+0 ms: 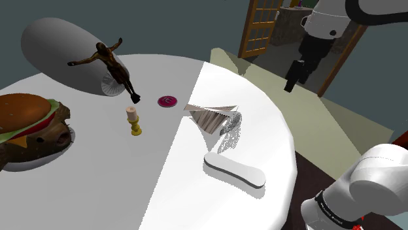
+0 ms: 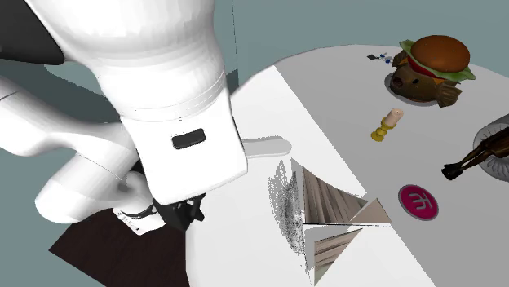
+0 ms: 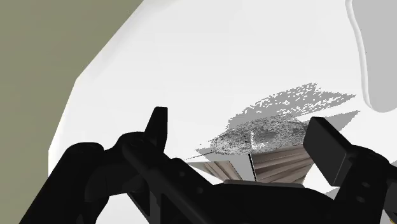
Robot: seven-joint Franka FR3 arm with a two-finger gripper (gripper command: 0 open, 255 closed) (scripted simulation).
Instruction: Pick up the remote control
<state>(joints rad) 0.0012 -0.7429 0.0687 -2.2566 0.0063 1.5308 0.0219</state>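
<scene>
The remote control (image 1: 235, 171) is a plain white, long rounded slab lying flat on the round white table (image 1: 98, 189), near the edge closest to the stand. It also lies on the table in the second exterior view (image 2: 266, 147), partly behind the arm, and beyond the gripper to one side in the wrist view (image 3: 375, 57). My black gripper (image 1: 295, 77) hangs high above the table's far right edge in the shoulder view, well away from the remote. Its fingers (image 3: 159, 127) stand apart, open, with nothing between them.
A striped, folded, book-like object (image 1: 212, 117) lies just beyond the remote. A pink disc (image 1: 168, 100), a yellow candle holder (image 1: 134, 121), a brown figure (image 1: 111, 64) and a burger-topped model (image 1: 29, 124) sit further left. A wooden door (image 1: 258, 29) stands behind.
</scene>
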